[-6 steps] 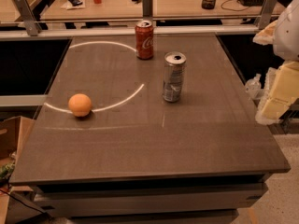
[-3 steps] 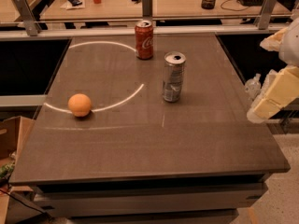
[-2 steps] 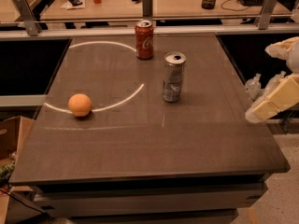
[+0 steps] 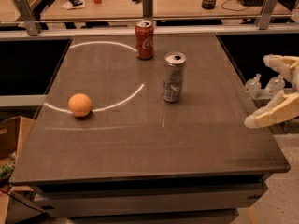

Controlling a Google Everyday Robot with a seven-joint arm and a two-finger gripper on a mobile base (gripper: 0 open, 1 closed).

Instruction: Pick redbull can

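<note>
The redbull can [image 4: 174, 77] is a tall slim silver-grey can with a pull-tab top. It stands upright near the middle of the dark table [image 4: 140, 143]. My gripper [image 4: 257, 90] is at the right edge of the view, over the table's right edge, well to the right of the can and a little nearer the front. Its two cream fingers [image 4: 273, 114] point left and are spread apart with nothing between them.
A red Coca-Cola can [image 4: 144, 39] stands behind the redbull can. An orange [image 4: 80, 105] lies at the left, on a white arc marking. Clear bottles [image 4: 254, 85] stand beyond the right edge. A cardboard box [image 4: 7, 143] is at lower left.
My gripper has turned and swung lower and leftward, its fingers now pointing left toward the table. The cans and orange have not moved.
</note>
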